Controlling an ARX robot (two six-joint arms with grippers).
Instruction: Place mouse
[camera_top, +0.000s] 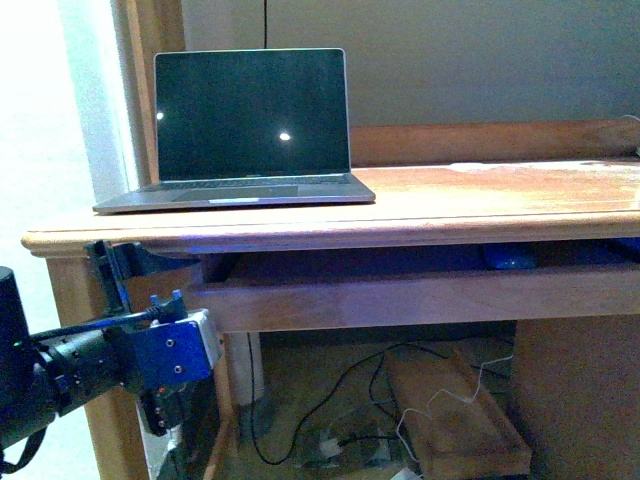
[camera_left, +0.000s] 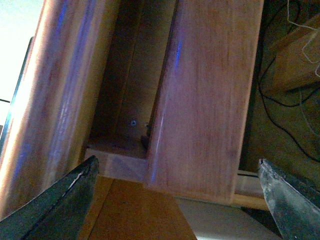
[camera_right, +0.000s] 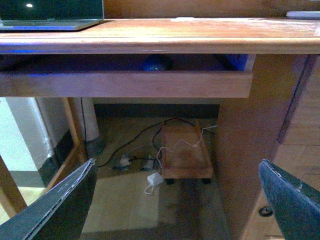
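First, the front view: a laptop sits upper left on the surface, and the mouse lies right of center in the tray beneath. Left wrist view: the left claw is spread wide, empty. Right wrist view: the right claw is wide, empty, with the mouse at upper center.

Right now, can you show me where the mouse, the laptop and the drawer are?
mouse (camera_right: 156, 64): right wrist view, on its rounded top.
laptop (camera_top: 250, 115): front view, middle of its dark screen.
drawer (camera_top: 400, 298): front view, on its wooden front board.
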